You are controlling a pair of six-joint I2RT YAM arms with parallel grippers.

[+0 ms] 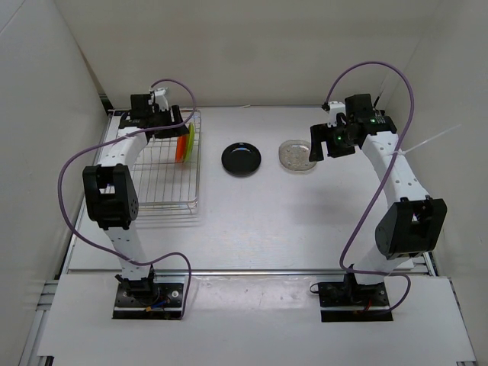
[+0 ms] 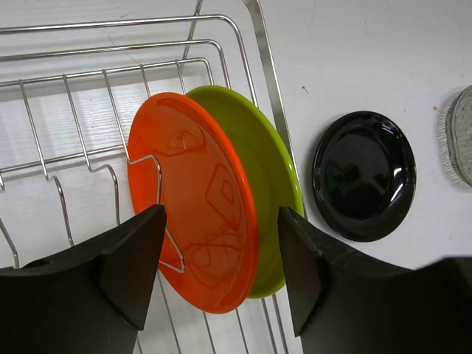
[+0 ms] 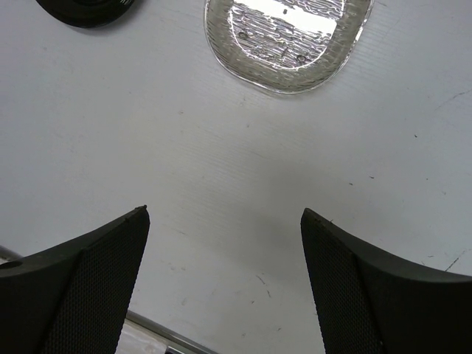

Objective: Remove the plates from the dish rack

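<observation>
I see bright, polished metal wire in the dish rack (image 2: 267,70). The orange plate (image 2: 199,214) and lime green plate (image 2: 269,169) are smooth and glossy, probably plastic. The black plate (image 2: 363,175) is mirror-shiny, the clear plate (image 3: 287,37) pebbled.

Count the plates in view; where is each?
4: orange plate and lime green plate standing in the dish rack; black plate and clear plate flat on the table; none apparently hidden.
</observation>
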